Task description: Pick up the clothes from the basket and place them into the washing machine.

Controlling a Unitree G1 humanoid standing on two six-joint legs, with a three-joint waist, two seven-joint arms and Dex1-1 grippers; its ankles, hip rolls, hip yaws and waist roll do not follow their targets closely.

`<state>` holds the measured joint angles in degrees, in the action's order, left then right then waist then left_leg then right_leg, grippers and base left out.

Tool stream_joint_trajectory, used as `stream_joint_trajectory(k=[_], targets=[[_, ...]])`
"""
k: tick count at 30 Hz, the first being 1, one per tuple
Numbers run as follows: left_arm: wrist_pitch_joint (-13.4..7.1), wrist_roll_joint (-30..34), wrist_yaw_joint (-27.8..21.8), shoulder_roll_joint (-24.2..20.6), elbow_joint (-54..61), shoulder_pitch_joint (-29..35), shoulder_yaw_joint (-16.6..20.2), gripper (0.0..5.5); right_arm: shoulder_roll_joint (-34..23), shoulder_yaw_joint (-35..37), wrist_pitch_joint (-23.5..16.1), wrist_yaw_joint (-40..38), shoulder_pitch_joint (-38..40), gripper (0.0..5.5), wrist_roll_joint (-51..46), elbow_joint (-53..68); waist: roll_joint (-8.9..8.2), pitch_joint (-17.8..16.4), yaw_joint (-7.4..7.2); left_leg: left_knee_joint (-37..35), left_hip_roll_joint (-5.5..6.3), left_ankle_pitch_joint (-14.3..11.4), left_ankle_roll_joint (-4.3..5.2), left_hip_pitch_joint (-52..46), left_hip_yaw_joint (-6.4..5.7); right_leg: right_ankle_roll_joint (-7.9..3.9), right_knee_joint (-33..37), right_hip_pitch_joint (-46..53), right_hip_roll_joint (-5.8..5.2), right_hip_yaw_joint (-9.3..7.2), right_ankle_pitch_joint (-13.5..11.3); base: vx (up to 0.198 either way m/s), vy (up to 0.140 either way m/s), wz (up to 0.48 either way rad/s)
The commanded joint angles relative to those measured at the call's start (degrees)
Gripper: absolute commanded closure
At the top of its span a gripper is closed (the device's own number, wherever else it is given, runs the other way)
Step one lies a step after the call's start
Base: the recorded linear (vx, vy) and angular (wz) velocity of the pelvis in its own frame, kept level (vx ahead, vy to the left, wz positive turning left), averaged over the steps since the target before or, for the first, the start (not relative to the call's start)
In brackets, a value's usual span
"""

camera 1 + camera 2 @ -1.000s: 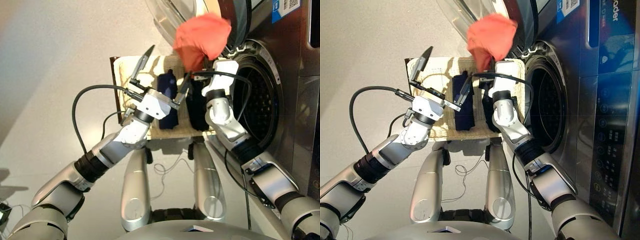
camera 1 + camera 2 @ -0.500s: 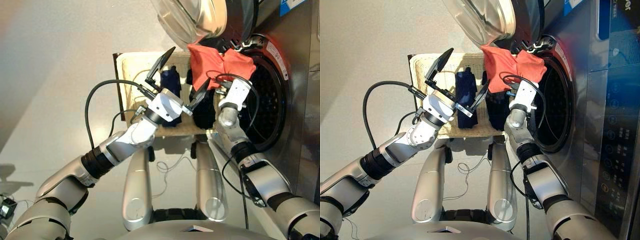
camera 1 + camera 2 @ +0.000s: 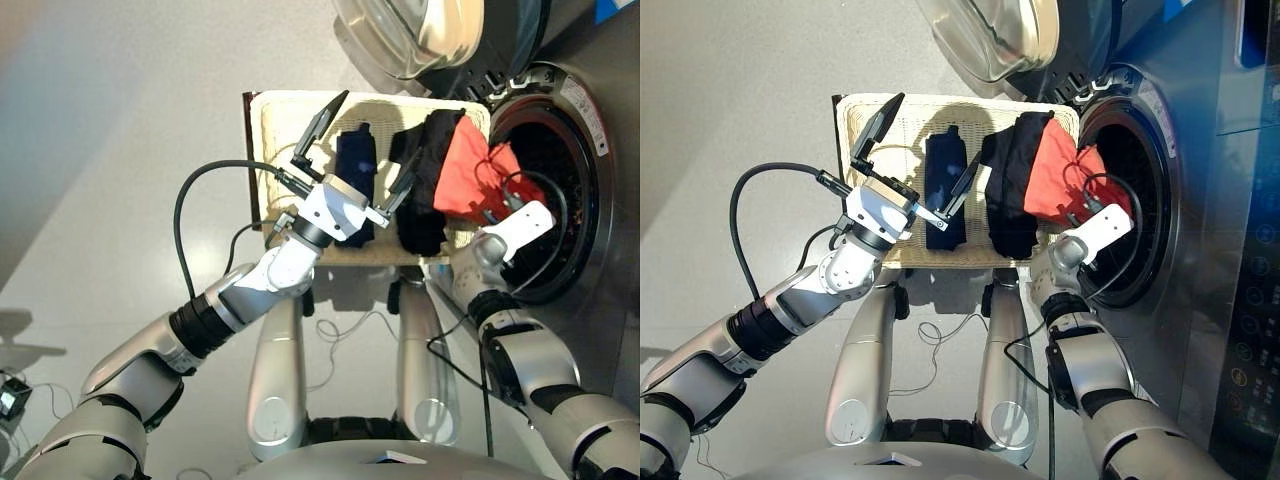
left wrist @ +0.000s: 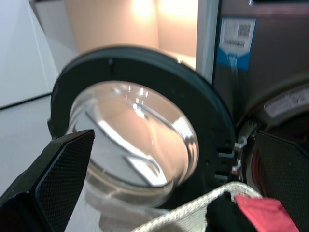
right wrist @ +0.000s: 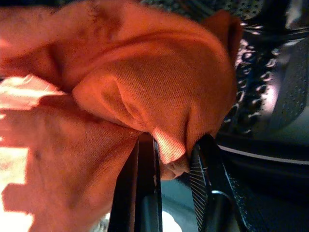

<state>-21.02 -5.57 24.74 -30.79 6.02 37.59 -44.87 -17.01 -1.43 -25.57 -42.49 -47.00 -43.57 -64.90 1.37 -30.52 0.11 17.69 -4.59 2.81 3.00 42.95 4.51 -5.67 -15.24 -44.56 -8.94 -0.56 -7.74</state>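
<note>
The cream-white basket (image 3: 262, 150) lies on the floor in front of the washing machine (image 3: 1230, 200). In it are a navy garment (image 3: 357, 150) and a black garment (image 3: 420, 225). My left gripper (image 3: 938, 130) hovers open above the navy one, holding nothing. The coral-red garment (image 3: 462, 178) hangs at the rim of the drum mouth (image 3: 560, 190), partly draped over the black one. My right gripper (image 5: 174, 162) is shut on a fold of this red cloth, with the perforated drum right behind it.
The round glass door (image 4: 135, 145) stands swung open above the basket's far side. A control panel (image 3: 1255, 330) runs down the machine's right front. A thin cable (image 3: 345, 335) lies on the grey floor near the basket's front edge.
My right gripper has carried the coral-red garment down from above the basket to the drum mouth. The left gripper stays open over the navy garment. The camera has shifted.
</note>
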Motion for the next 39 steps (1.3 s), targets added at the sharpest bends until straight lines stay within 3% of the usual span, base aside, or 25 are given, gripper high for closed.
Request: stream_joint_trajectory(k=[1,10,18,26,34,35,36,39], targets=[[-3.1,-1.3,1.2,0.9,7.5,-0.7,1.4,0.00,-8.2,2.3,-2.7,-4.6,-1.0,5.50,0.3,1.5,3.57,0.7,-0.28,3.7,1.95,-2.9,0.15,2.8,-1.32,-1.68,-7.4,-2.5,0.34,3.14,7.0,-0.055,-0.040,0.020],[-3.2,-1.5,3.5,-1.3,10.1,-3.3,4.1,0.00,-21.0,2.0,-2.6,-8.8,-4.8,5.50,4.6,4.1,4.90,0.7,0.23,15.8,1.13,-6.3,0.44,17.8,-2.88,-0.79,-20.8,-18.0,0.81,3.78,10.8,-0.061,-0.040,0.095],[-3.1,-2.2,4.8,-4.7,13.4,-5.5,6.4,0.00,-29.1,4.1,-4.8,-11.8,-10.6,5.50,0.7,2.9,5.03,0.7,0.51,20.5,0.60,-7.5,0.50,25.5,-2.70,-0.35,-25.7,-26.2,1.26,4.69,11.9,-0.007,-0.002,0.009],[-3.3,-3.4,5.1,-7.2,13.8,-5.3,7.7,0.00,-32.7,5.0,-7.1,-12.8,-11.6,5.50,-1.6,3.1,5.34,0.7,0.40,21.4,0.82,-7.7,0.33,27.2,-2.28,-0.40,-26.9,-28.4,1.63,5.63,12.0,0.000,0.000,0.000],[-3.8,-4.2,4.7,-8.1,13.1,-4.6,7.8,0.00,-32.1,6.0,-9.0,-10.7,-11.2,5.50,-5.0,1.3,5.61,0.7,0.57,21.0,1.08,-7.8,0.05,26.5,-2.06,-0.41,-26.5,-27.8,1.81,6.01,12.0,0.000,0.000,0.000],[-3.8,-4.4,4.5,-8.0,13.0,-4.5,7.7,0.00,-31.5,6.2,-9.3,-9.7,-11.3,4.55,-6.2,1.3,5.68,0.7,0.62,21.0,1.08,-7.8,0.02,26.4,-2.01,-0.42,-26.4,-27.8,1.83,6.02,11.9,0.000,0.000,0.000],[-3.8,-4.6,4.2,-8.0,12.9,-4.5,7.8,0.00,-31.0,6.2,-9.5,-8.3,-11.4,0.00,-7.8,1.3,5.68,0.7,0.63,20.9,1.06,-7.8,-0.02,26.4,-1.94,-0.42,-26.4,-27.7,1.88,6.03,11.9,0.000,0.000,0.000],[-3.6,-5.4,3.5,-7.6,12.7,-4.9,8.2,0.00,-28.6,6.1,-10.2,-4.5,-11.1,0.00,-11.8,2.1,5.50,0.7,0.50,20.6,0.99,-7.8,-0.11,26.0,-1.68,-0.34,-26.1,-27.3,2.15,6.05,11.8,0.000,0.000,0.000]])
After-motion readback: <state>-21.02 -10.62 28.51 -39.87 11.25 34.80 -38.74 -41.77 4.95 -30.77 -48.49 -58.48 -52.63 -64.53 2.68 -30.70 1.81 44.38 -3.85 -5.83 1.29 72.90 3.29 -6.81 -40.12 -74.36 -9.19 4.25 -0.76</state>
